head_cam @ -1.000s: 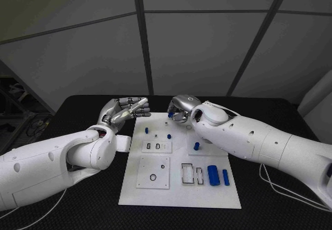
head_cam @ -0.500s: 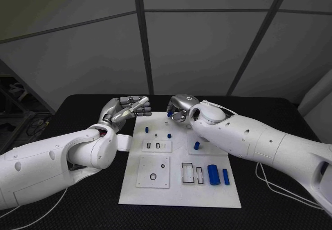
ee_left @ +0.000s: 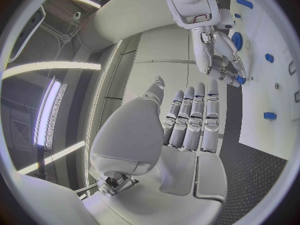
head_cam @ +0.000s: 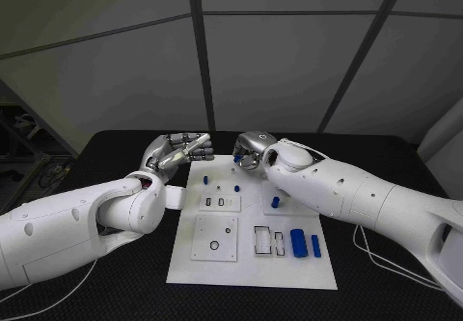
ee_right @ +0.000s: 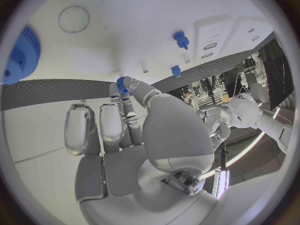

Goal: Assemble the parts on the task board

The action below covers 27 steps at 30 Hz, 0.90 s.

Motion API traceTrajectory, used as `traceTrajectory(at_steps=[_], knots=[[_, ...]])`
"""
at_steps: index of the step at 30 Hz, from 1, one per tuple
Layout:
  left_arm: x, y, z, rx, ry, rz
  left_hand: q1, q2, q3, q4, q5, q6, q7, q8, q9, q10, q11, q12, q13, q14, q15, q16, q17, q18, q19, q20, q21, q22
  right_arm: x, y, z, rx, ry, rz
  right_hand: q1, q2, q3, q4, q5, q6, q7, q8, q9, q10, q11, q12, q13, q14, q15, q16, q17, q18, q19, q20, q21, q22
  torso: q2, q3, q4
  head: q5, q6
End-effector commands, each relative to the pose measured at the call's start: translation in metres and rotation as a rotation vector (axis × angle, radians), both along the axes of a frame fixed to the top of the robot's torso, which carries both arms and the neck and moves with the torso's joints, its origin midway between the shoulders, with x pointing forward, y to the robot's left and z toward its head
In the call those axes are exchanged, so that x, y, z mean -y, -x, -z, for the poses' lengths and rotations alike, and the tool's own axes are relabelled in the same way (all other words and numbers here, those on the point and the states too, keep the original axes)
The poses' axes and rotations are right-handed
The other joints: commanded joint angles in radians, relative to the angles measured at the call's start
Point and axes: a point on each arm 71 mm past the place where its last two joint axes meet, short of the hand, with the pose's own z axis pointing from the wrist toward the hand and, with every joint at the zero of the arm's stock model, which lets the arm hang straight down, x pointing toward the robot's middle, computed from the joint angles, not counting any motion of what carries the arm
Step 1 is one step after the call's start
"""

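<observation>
The white task board lies in the middle of the black table. My right hand hovers over the board's far end and pinches a small blue part between thumb and fingertip; the part also shows under the hand as the blue part. A large blue gear lies on the board close to that hand. My left hand is raised beside the board's far left corner, holding nothing, fingers stretched out side by side. Two blue cylinders lie at the near right.
Small blue pegs stand in the board's far half. Rectangular slots and a ring recess sit in the near half. A cable trails on the table at the right.
</observation>
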Motion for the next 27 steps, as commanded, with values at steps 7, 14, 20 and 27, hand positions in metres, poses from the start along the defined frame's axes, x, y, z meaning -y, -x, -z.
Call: traceTrajectory(at_steps=[7,14,20,27], knots=[[0.004,0.0,-0.002,0.005,0.004,0.026,-0.005,0.003,0.001,-0.006,0.004,-0.001,0.006,-0.005,-0.001,-0.004,0.006,-0.006,-0.001,0.001,0.006,-0.004,0.001,-0.01,0.003,0.002,-0.004,-0.002,-0.002,-0.001,0.002,-0.027,0.013,-0.016,-0.006,-0.028,0.012,0.012,-0.005,-0.034,0.013,-0.014,-0.005,-0.07,0.014,-0.008,-0.014,0.009,0.018,-0.017,-0.039,0.0,-0.042,0.013,-0.024,-0.048,-0.001,-0.0002,-0.0022,0.003,0.0],[0.001,0.0,-0.002,0.004,0.002,0.021,-0.006,0.003,0.0,-0.007,0.004,-0.003,0.007,-0.007,-0.002,-0.005,0.006,-0.009,-0.001,0.0,0.007,-0.006,0.002,-0.011,0.003,0.002,-0.005,-0.003,-0.001,-0.001,0.003,-0.039,0.018,-0.023,-0.006,-0.062,-0.004,0.019,-0.011,-0.12,0.023,-0.016,-0.02,-0.192,0.036,-0.002,-0.032,-0.017,0.037,-0.072,-0.124,0.026,-0.135,0.033,-0.085,-0.169,0.0,-0.0001,-0.0018,0.003,0.002],[0.0,0.0,-0.002,0.004,0.001,0.019,-0.006,0.003,0.0,-0.007,0.004,-0.003,0.007,-0.007,-0.002,-0.005,0.006,-0.009,-0.001,0.0,0.007,-0.006,0.002,-0.011,0.003,0.002,-0.005,-0.003,0.001,0.0,0.002,-0.029,0.009,-0.026,0.013,-0.071,-0.028,0.013,-0.028,-0.138,0.008,-0.014,-0.022,-0.228,0.041,0.009,-0.033,-0.024,0.04,-0.087,-0.147,0.031,-0.154,0.037,-0.105,-0.198,-0.001,-0.0007,-0.0033,0.001,0.004],[-0.003,-0.001,-0.002,0.004,-0.001,0.015,-0.007,0.002,0.0,-0.007,0.004,-0.003,0.008,-0.008,-0.002,-0.006,0.007,-0.01,-0.001,0.0,0.007,-0.007,0.002,-0.011,0.002,0.003,-0.006,-0.003,0.019,0.005,-0.007,0.03,-0.06,-0.016,0.018,-0.061,-0.034,0.02,-0.005,-0.117,0.009,-0.006,-0.015,-0.192,0.031,0.044,-0.027,-0.015,0.032,-0.08,-0.14,0.028,-0.138,0.032,-0.1,-0.185,-0.002,0.0005,-0.0044,-0.003,0.006]])
